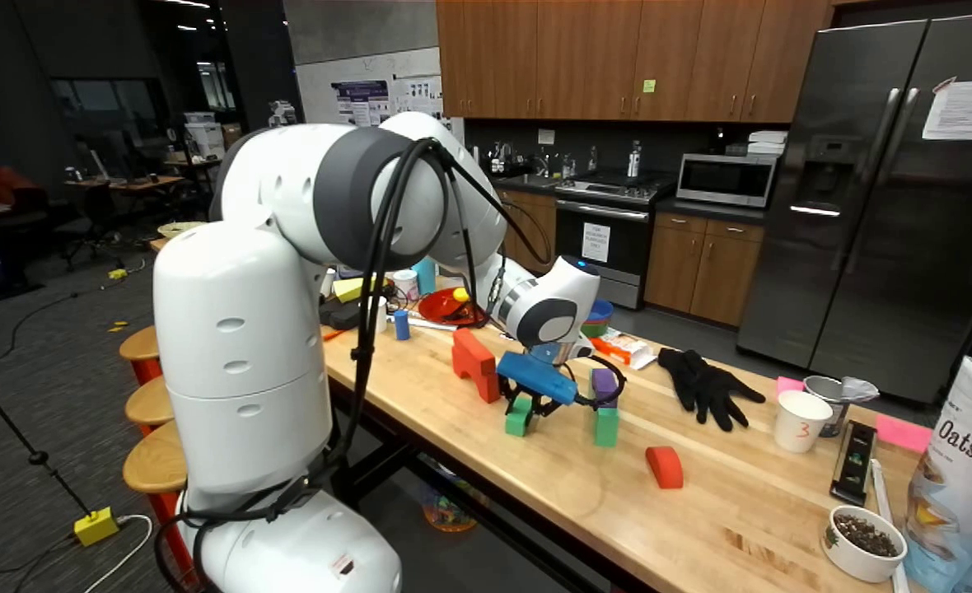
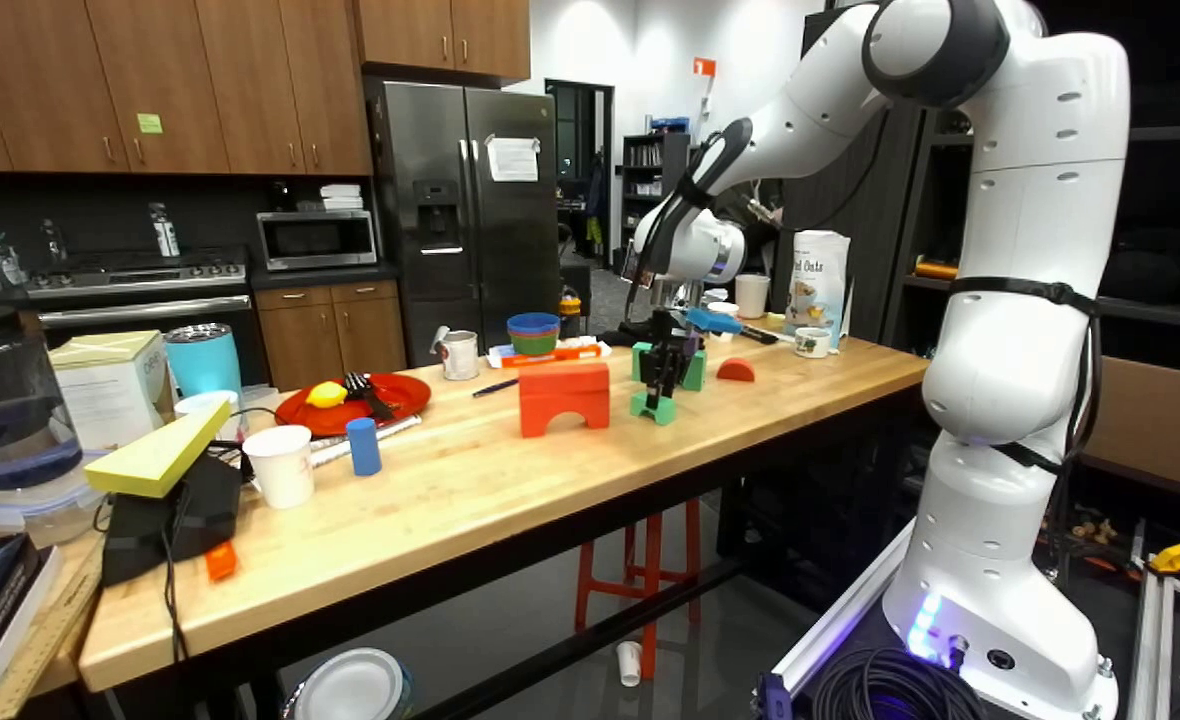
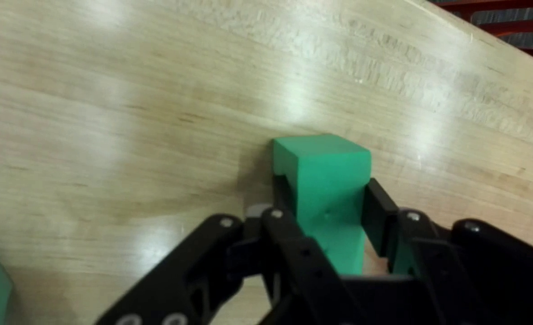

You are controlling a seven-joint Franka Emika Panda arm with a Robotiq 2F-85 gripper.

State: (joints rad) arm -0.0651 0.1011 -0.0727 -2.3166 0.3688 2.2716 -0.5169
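A white robot arm (image 1: pixel 243 329) reaches over a wooden table (image 1: pixel 568 486), its end angled down; the gripper (image 3: pixel 330 201) hangs low there; black gloves (image 1: pixel 704 387) lie to its right in an exterior view, well apart; a red arch block (image 2: pixel 564 390) stands left of the gripper in both exterior views, near but apart; a purple block (image 1: pixel 601 385) shows just right of the gripper in an exterior view; a red rounded block (image 1: pixel 665 467) lies farther right and nearer there; a loose green block (image 1: pixel 606 427) shows right under the purple block, and whether the two are stacked cannot be told; the gripped green block (image 3: pixel 332 176) lies between the two fingers (image 3: pixel 381 214), which are closed on it, one against its left side and one against its right in the wrist view; its far end juts out past the fingertips there; in both exterior views it sits at the gripper's lower end; whether its underside touches the table cannot be told.
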